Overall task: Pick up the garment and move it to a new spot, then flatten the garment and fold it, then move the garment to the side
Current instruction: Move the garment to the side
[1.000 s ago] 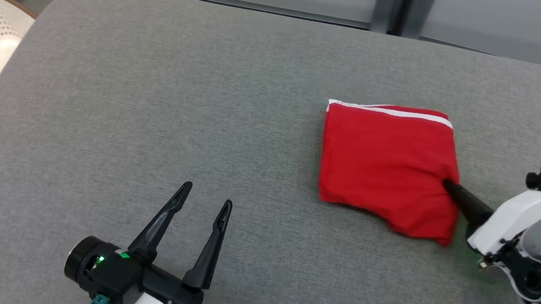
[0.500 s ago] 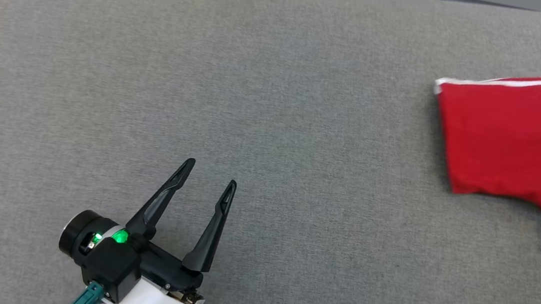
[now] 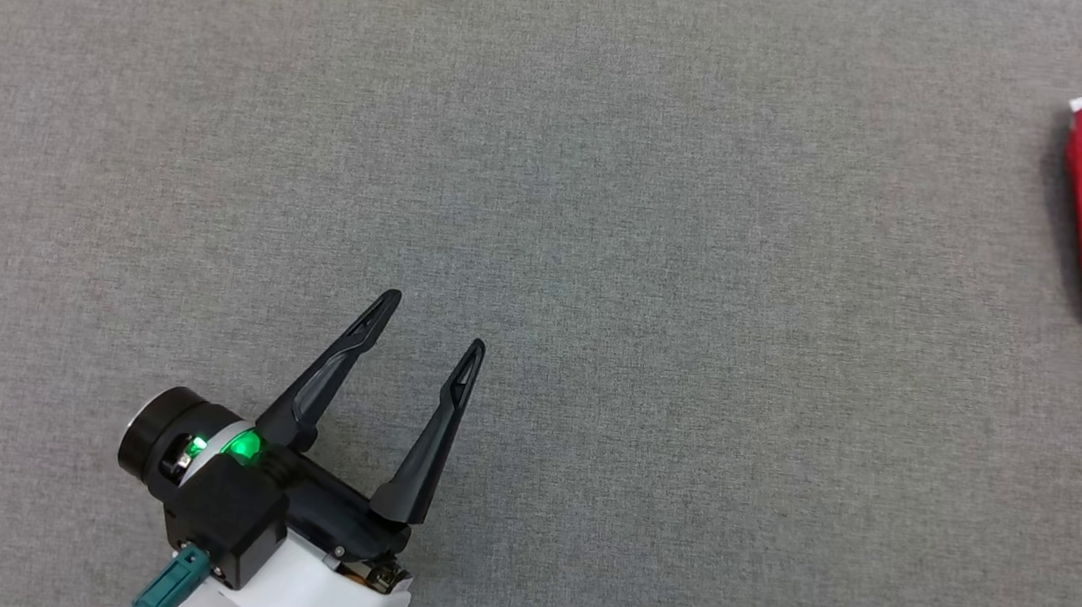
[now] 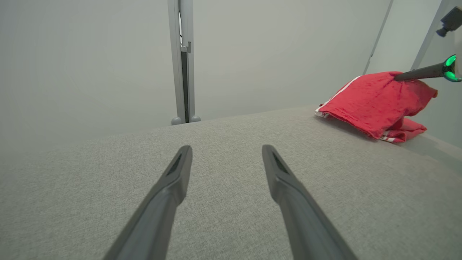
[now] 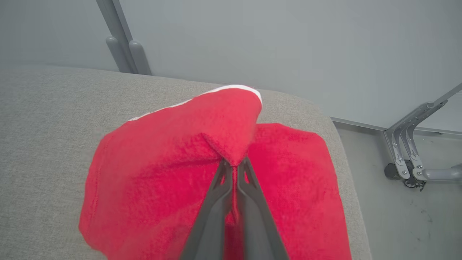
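1. Garment: a red knit-fabric garment [image 5: 162, 173] with a white stripe along one edge lies in loose folds on a grey woven, padded surface [image 3: 612, 200]. In my right wrist view it sits close to that surface's rounded corner.
2. In my head view the garment is at the far right edge, in the upper half, and the frame cuts it off.
3. My right gripper [image 5: 235, 163] rises from the bottom centre of the right wrist view. Its two long dark fingers are pressed together, pinching a raised peak of the red cloth at their tips.
4. In my left wrist view, at the upper right, the top layer of the garment is lifted where a dark finger meets it. The lower layer rests on the surface.
5. My left gripper [image 3: 434, 320] is at the lower left of the head view, well apart from the garment. Its fingers are spread wide over bare grey surface.
6. Behind the surface stand pale grey wall panels [image 4: 90, 54], joined by a metal upright [image 4: 184, 61].
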Motion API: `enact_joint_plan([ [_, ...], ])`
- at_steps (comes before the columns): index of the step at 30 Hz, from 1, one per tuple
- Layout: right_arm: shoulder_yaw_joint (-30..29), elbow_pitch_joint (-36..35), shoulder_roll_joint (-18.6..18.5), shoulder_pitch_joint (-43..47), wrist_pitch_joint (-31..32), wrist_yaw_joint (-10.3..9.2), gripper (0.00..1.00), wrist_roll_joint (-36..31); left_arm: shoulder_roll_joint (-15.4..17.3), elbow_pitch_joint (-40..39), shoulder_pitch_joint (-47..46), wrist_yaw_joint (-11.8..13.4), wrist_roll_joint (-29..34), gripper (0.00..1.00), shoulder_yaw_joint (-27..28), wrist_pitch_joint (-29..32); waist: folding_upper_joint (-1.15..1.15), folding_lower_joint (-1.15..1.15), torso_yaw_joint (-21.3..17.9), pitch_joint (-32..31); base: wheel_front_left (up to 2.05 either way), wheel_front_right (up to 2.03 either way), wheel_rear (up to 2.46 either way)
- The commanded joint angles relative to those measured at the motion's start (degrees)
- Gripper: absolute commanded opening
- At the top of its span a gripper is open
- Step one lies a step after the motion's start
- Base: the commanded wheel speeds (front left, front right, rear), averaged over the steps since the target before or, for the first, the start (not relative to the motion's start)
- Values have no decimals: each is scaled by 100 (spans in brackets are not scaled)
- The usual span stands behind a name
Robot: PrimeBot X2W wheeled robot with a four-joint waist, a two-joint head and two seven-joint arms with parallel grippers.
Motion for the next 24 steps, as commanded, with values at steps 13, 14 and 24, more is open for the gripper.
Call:
enact_joint_plan([
  [13,-414,448,-344,97,465,-4,0,-753,130,-34,-212,-4,-19,100,-84,3,0,0,153,112,0,0,0],
  [14,-461,506,-325,83,446,-4,0,-842,140,-36,-217,-4,-29,100,-96,3,0,0,163,119,0,0,0],
  [24,-850,1053,65,-213,-2,-5,100,-2444,241,17,-205,-4,-138,100,-221,3,0,0,189,53,0,0,0],
])
